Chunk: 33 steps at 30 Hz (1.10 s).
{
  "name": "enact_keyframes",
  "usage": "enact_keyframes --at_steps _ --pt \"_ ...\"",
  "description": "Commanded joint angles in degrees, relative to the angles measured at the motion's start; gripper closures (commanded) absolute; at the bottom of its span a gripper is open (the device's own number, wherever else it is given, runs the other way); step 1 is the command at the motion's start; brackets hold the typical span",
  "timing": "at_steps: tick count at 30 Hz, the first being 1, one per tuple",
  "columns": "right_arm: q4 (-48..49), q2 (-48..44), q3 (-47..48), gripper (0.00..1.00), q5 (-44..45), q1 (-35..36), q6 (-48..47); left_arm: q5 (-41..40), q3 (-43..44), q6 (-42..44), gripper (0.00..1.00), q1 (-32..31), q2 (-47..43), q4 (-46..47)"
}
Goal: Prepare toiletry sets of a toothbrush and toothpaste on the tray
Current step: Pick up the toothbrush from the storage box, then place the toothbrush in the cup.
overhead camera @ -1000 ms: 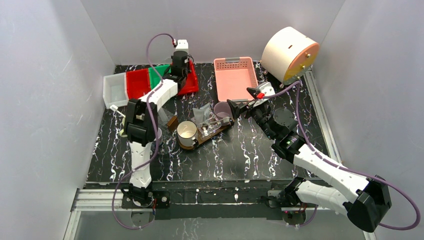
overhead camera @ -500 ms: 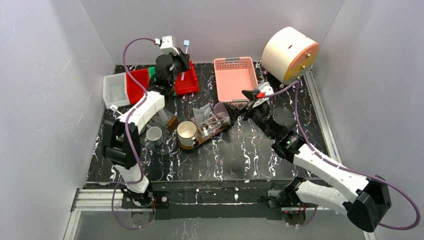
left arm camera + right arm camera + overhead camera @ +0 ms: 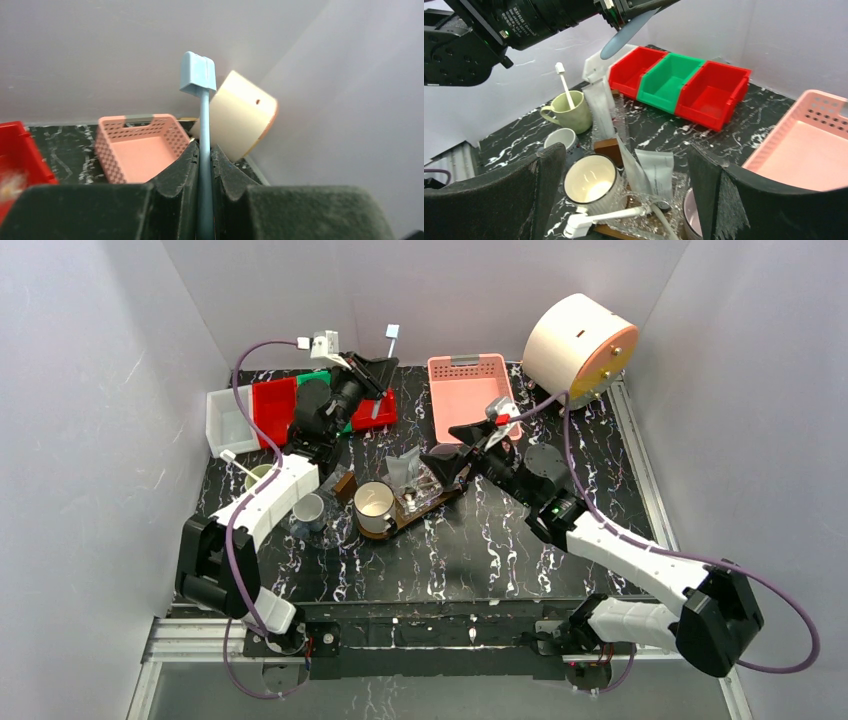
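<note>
The left gripper (image 3: 204,152) is raised over the far side of the table (image 3: 480,550), its two dark fingers (image 3: 177,172) pressed tight on the stem of a pale toothbrush (image 3: 198,73). The brush is pinched low on its handle, so the head stands well clear above the fingertips (from the wrist it looks faintly blue). Below and behind that hand sit the red and green bins (image 3: 290,400), with a white bin (image 3: 228,422) at their left end. The right gripper (image 3: 447,447) hangs over the middle of the table with its fingers (image 3: 494,200) spread wide and nothing between them. Under it lies the tray (image 3: 402,522), a dark wooden board set at a slant. On the tray stands a cream mug (image 3: 590,182), with crumpled plastic bags (image 3: 649,170) just beside it and a slender white toothbrush (image 3: 610,217) lying flat near the mug's foot. The rim of a purple mug (image 3: 693,220) shows at the tray's far end, though I cannot tell whether it rests on the board. A small brown block (image 3: 607,145) sits just beyond the cream mug. Left of it are a small white mug (image 3: 560,137) and a green mug (image 3: 571,111) with a white brush (image 3: 563,87) standing in it. The pink basket (image 3: 468,398) and a cream drum (image 3: 578,348) are at the far right.
</note>
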Motion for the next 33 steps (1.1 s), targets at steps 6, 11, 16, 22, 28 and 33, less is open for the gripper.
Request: enact_keyframes --at_steps 6,11,16,22,28,33 --pt "12.75 6.15 5.46 0.03 -8.46 -0.08 7.12 4.26 -6.19 -9.0 1.0 -2.41 -6.32 10.55" --pt "15.7 10.39 8.66 0.06 -11.49 -0.06 9.69 4.84 -7.98 -10.51 1.0 -4.46 -8.08 12.37" --pt "16.91 14.27 12.14 0.13 -13.24 -0.1 10.79 6.04 -8.33 -10.95 1.0 -6.1 -8.85 13.46" --pt "18.16 17.03 14.03 0.16 -13.9 -0.1 11.69 6.53 -9.55 -11.79 1.0 -7.02 -9.16 14.91" --pt "18.79 19.67 15.64 0.27 -14.79 -0.04 12.22 6.94 -10.36 -11.98 1.0 -7.74 -9.19 16.05" --pt "20.23 20.86 15.67 0.36 -14.95 -0.06 13.0 7.06 -10.82 -11.22 1.0 -8.56 -9.42 16.34"
